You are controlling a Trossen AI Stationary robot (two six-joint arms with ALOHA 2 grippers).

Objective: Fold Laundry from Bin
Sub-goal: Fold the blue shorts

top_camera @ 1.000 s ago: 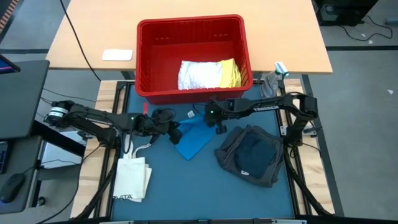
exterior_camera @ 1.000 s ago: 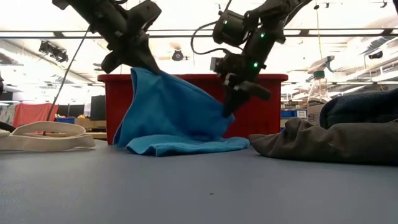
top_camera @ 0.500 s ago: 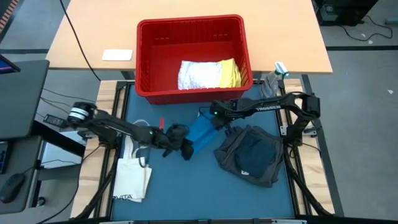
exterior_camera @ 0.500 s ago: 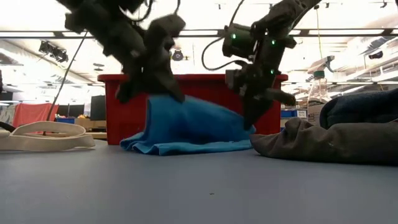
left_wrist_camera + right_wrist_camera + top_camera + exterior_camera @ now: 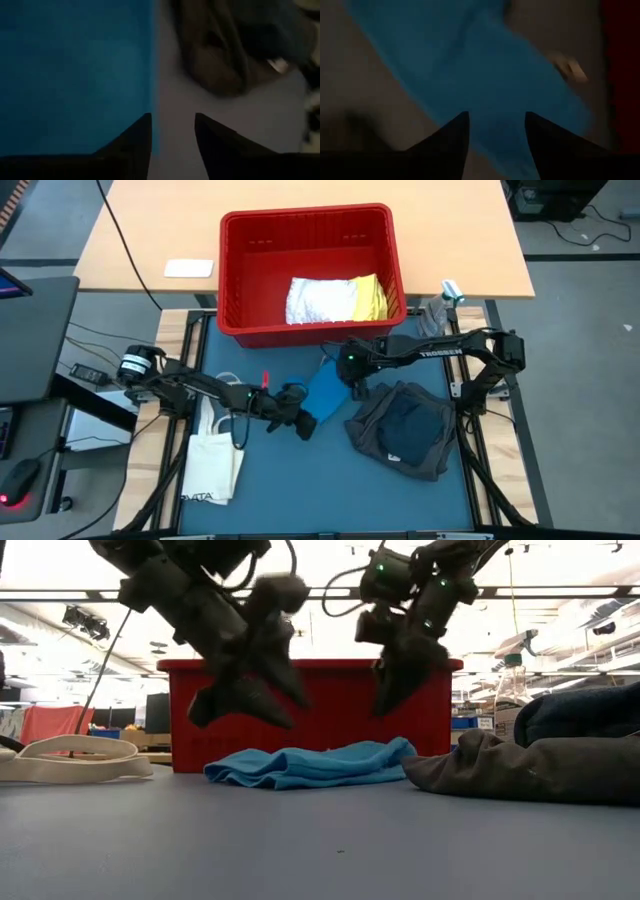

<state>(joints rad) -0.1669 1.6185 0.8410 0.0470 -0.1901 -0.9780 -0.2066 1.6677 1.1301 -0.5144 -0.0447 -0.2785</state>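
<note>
The bright blue cloth [image 5: 323, 392] is seen lying loosely folded on the blue mat [image 5: 300, 480], toward its far edge, just in front of the red bin [image 5: 235, 270] on the wooden bench, where a white textured piece [image 5: 318, 300] and a yellow piece [image 5: 368, 297] are held. The left gripper [image 5: 300, 423] is held above the mat at the cloth's near-left edge with its fingers apart and nothing between them, while the right gripper [image 5: 357, 385] is raised over the cloth's right end, its fingers likewise parted and empty. A dark grey and navy heap [image 5: 405, 430] is lying toward the mat's right edge, a little apart from the blue cloth, and a cream tote bag [image 5: 212, 465] is lying at the left edge.
</note>
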